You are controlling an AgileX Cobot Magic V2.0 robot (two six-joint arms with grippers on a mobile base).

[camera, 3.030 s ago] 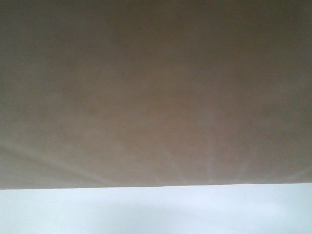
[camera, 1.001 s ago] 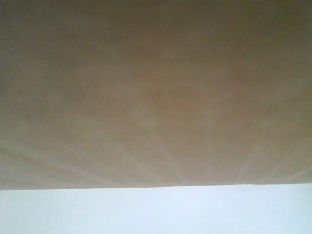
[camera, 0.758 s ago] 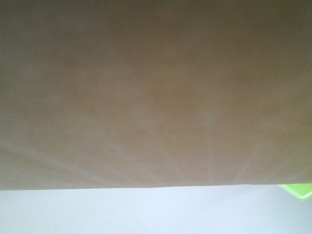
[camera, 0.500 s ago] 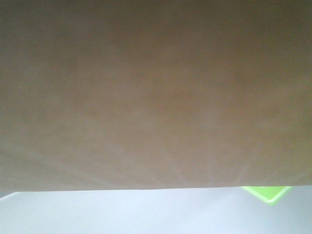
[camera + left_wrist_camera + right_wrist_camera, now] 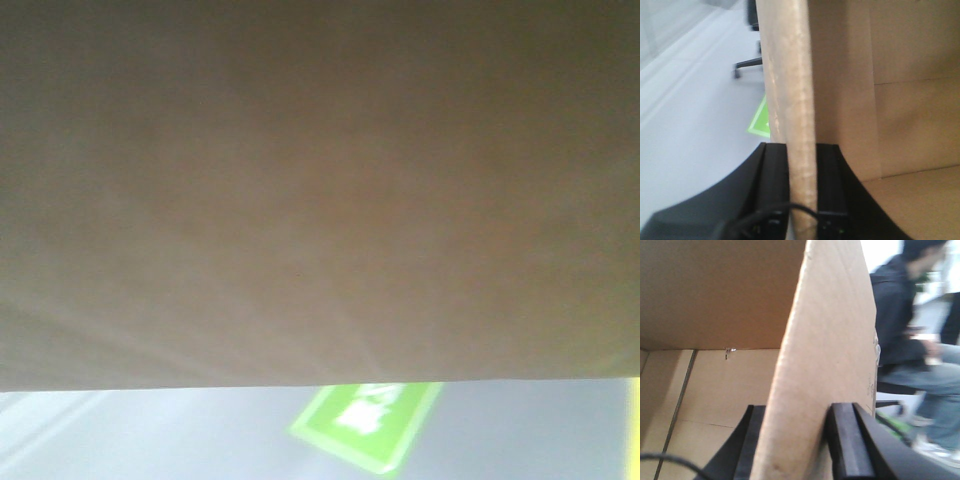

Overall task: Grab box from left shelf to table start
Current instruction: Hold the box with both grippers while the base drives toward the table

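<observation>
So the cardboard box [image 5: 320, 190] is up off the ground and right in the robot's face. Its brown side fills nearly the whole front view, with only a strip of grey floor [image 5: 150, 440] and a green floor marking [image 5: 365, 425] showing under its bottom edge.

It's hanging between the 2 arms. The left gripper [image 5: 801, 175] is pinched onto the top edge of 1 upright wall, with a black finger on each side of the cardboard. The right gripper [image 5: 800, 435] is clamped the same way on another wall, and I'd guess it's the opposite one. Both wrist views look down into the open, empty inside.

As far as I can tell the box's long axis runs left-right between the grippers, so neither arm is nearer and both have to move together.

Past the box there's an office chair [image 5: 747, 62] off the left side and a seated person [image 5: 910, 330] off the right. No table in any view.
</observation>
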